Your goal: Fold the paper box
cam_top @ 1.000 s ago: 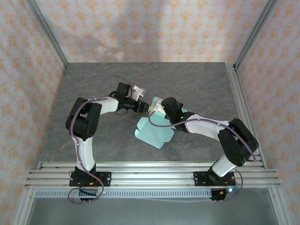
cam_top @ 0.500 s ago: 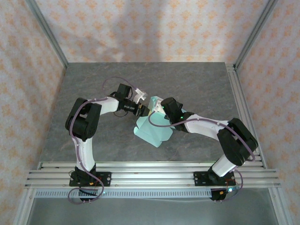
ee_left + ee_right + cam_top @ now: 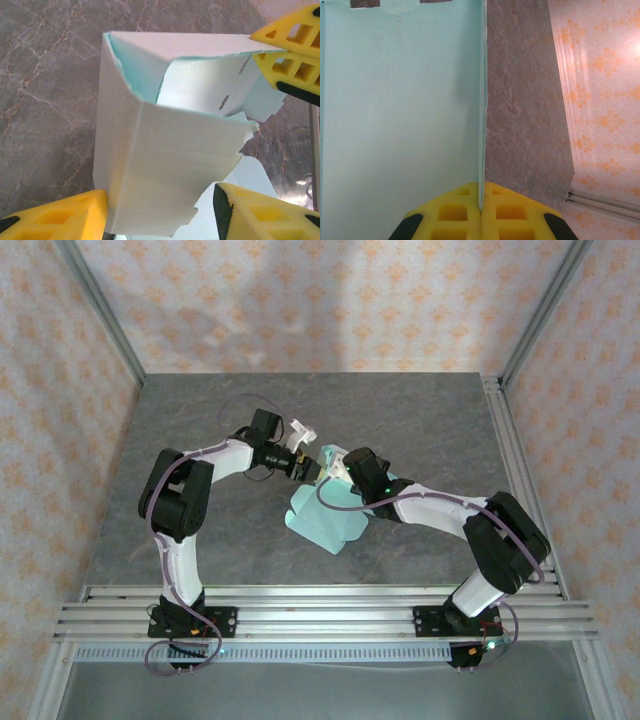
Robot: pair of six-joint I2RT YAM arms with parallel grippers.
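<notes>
Pale mint paper box (image 3: 325, 530), yellow fingers (image 3: 450, 212), grey veined table (image 3: 200, 420), cream walls (image 3: 300, 300) with orange motifs.

Soft even light; close up, the paper box (image 3: 165, 165) glares white.

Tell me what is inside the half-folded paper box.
Inside the paper box, the left wrist view shows mint inner walls and two small slots, nothing loose. The front panel covers the deeper part.

no legible text, labels, numbers
</notes>
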